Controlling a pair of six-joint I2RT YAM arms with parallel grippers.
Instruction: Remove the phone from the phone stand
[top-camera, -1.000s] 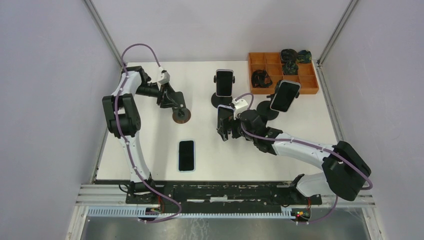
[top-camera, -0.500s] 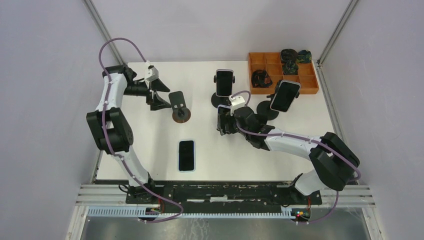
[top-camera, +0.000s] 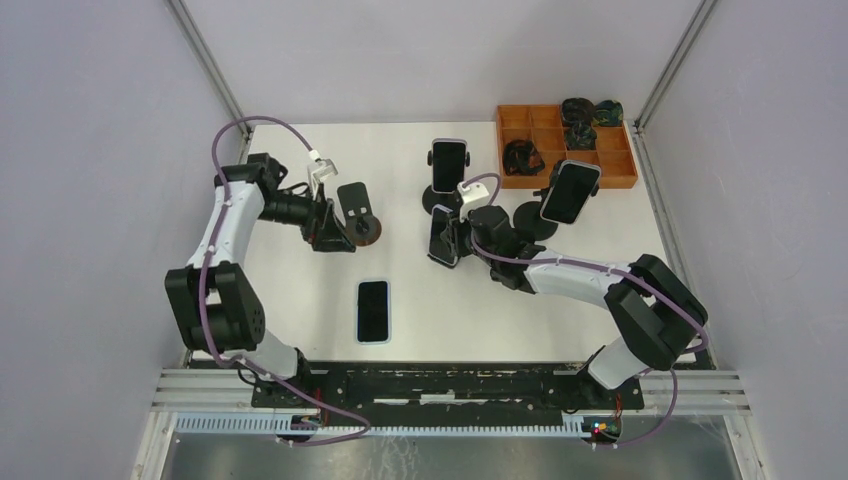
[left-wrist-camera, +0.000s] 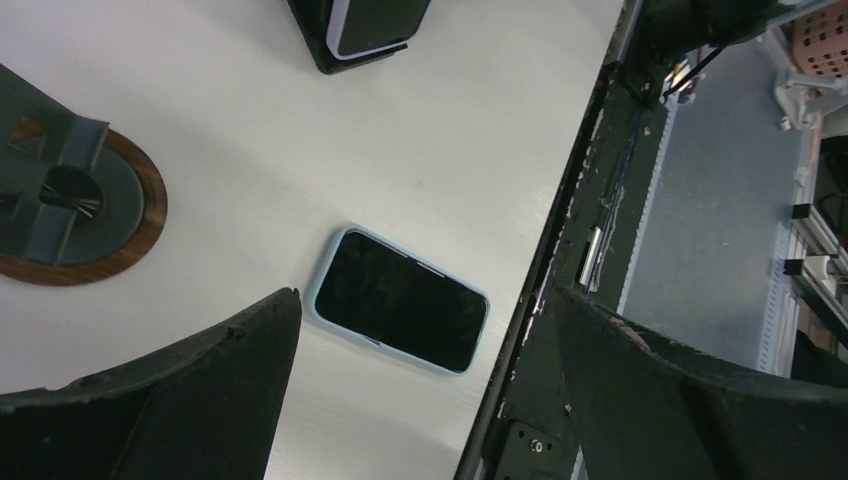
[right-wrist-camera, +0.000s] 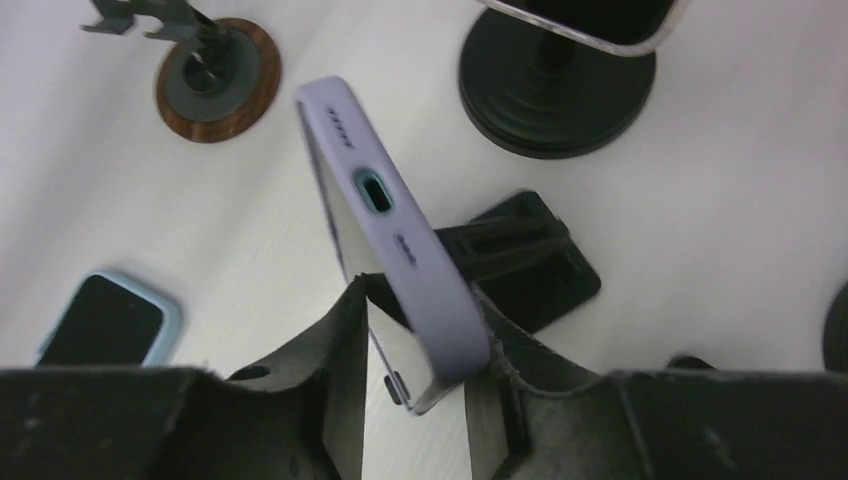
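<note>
Between the right fingers (right-wrist-camera: 340, 350) stands the lilac phone (right-wrist-camera: 400, 240), pinched.

1 flat phone (top-camera: 373, 311) on table (top-camera: 300, 290), stand (top-camera: 362, 228) behind; tray (top-camera: 600, 170) rear-R.

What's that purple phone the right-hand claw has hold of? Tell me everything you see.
The lilac-cased phone has a smooth, rubbery-looking case, a glossy screen, and a charging port between small holes on its end edge. It is tilted, pinched across its two faces by the right gripper. A low black stand sits just behind it; whether they touch is hidden.
</note>
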